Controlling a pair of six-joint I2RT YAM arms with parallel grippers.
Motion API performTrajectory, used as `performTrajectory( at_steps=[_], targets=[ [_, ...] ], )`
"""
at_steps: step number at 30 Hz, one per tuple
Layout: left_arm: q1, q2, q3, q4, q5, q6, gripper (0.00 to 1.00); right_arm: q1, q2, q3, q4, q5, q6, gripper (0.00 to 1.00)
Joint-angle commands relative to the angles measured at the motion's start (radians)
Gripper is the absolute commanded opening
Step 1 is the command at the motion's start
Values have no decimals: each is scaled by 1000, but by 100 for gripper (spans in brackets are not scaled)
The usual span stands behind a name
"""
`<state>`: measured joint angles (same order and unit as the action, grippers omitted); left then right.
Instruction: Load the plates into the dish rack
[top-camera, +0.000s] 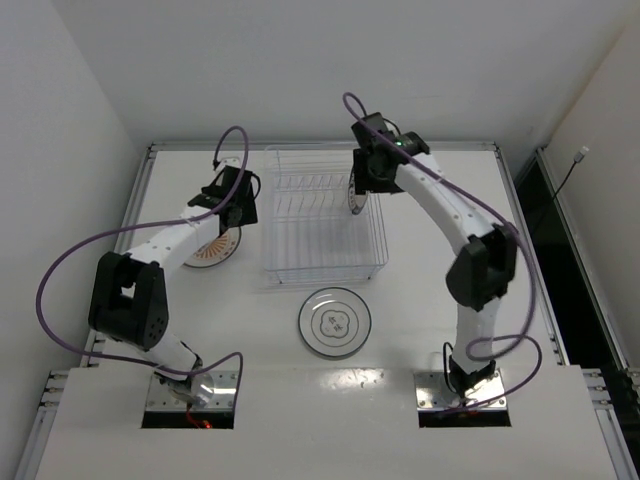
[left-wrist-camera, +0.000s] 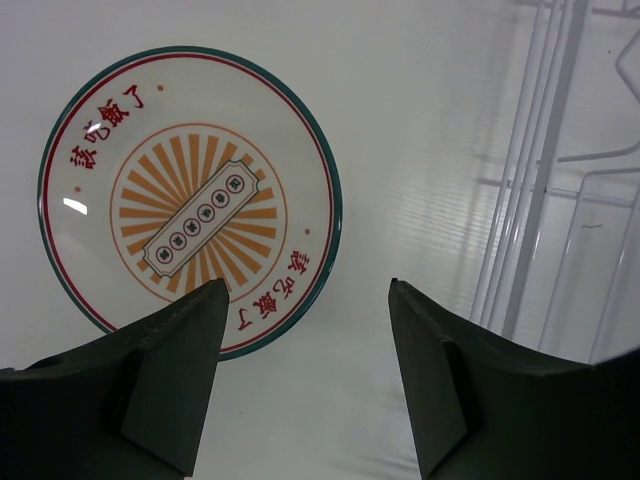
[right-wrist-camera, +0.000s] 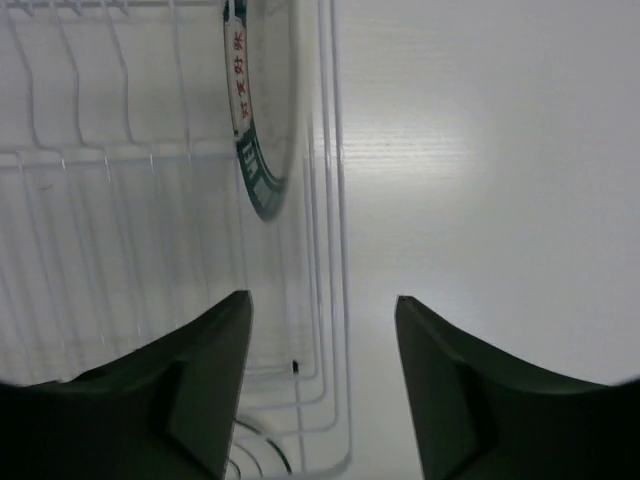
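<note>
The dish rack (top-camera: 322, 215) stands mid-table, a see-through silver-wire basket. A plate with a dark rim band (right-wrist-camera: 255, 120) stands on edge among the tines at the rack's right end (top-camera: 355, 197). My right gripper (right-wrist-camera: 322, 298) hangs open just above it, over the rack's right wall, with nothing between its fingers (top-camera: 364, 182). A plate with orange-brown stripes (left-wrist-camera: 190, 200) lies flat on the table left of the rack (top-camera: 210, 250). My left gripper (left-wrist-camera: 308, 285) hovers open over that plate's near edge, holding nothing (top-camera: 230, 212). A grey-ringed plate (top-camera: 335, 322) lies flat in front of the rack.
The rack's wire wall (left-wrist-camera: 540, 200) lies close to the right of my left gripper. Raised rails edge the table (top-camera: 150, 150) at the back and sides. White walls close in behind and to the left.
</note>
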<state>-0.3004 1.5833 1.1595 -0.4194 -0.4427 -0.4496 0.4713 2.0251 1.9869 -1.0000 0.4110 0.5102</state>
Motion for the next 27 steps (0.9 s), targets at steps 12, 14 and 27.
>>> performTrajectory(
  at_steps=[12,14,27],
  targets=[
    [-8,-123,26,54,63,29,63,-108,-930,-1247,471,-876,105,81],
    [-8,-161,-6,117,158,46,63,-122,-948,-1432,597,-967,184,80],
    [-8,-240,-50,202,432,78,63,-118,-1005,-1697,797,-867,571,76]
  ],
)
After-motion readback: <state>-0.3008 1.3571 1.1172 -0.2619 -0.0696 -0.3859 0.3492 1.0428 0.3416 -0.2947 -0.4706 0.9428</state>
